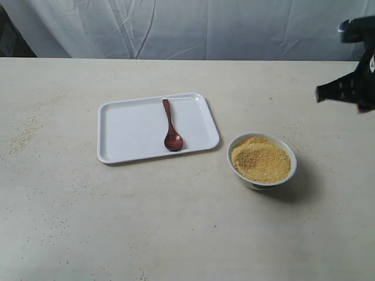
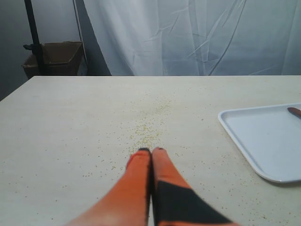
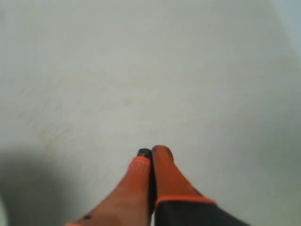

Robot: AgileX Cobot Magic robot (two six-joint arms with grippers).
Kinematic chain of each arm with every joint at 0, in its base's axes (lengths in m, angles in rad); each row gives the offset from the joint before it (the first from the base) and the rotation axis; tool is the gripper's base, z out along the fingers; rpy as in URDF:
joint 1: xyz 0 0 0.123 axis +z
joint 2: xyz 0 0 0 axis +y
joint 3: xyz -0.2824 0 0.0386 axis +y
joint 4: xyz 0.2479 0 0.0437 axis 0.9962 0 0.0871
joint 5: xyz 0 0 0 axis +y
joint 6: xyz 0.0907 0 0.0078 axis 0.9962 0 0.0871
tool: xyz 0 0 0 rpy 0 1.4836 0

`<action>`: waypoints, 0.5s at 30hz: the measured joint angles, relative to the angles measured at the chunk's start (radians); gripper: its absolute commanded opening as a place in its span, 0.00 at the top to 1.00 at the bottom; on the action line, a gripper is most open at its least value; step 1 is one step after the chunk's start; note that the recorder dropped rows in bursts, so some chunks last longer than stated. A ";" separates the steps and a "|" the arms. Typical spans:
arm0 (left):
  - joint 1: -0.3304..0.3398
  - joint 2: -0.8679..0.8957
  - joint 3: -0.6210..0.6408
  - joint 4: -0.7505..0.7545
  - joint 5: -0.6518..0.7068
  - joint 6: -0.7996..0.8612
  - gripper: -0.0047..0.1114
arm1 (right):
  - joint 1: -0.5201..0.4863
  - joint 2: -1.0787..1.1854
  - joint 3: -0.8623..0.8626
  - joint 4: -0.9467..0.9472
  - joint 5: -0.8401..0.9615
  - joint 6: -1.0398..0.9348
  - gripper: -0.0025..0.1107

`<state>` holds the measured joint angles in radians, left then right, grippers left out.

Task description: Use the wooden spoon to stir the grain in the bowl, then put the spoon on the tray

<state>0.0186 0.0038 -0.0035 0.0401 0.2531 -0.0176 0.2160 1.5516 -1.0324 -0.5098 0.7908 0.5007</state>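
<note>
The left gripper [image 2: 151, 151] has two long, tapering fingers [image 2: 134, 188] in bright orange, each ending in a small dark tip. One of them carries a broad black panel toward its base. The right gripper [image 3: 152, 153] looks much the same though blurred, with orange fingers and a black section edged by a thin orange line. In the exterior view the right arm [image 1: 354, 88] is a black, angular shape with a rounded, bluish-lit part above it.

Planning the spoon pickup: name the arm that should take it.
Probably right: the right gripper hangs near the bowl, and the wooden spoon lies on the bowl-side half of the tray. The left gripper is outside the exterior view.
</note>
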 measured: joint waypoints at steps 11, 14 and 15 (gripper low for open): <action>0.000 0.000 0.000 0.000 0.000 0.000 0.96 | -0.057 -0.133 0.049 0.690 0.089 -0.605 0.99; 0.000 0.000 0.000 0.000 0.000 0.000 0.96 | -0.057 -0.283 0.149 0.690 -0.017 -0.614 0.99; 0.000 0.000 0.000 0.000 0.000 0.000 0.96 | -0.057 -0.342 0.192 0.683 -0.065 -0.616 0.99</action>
<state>0.0186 0.0038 -0.0035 0.0401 0.2531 -0.0176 0.1586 1.2093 -0.8406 0.1734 0.7258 -0.1152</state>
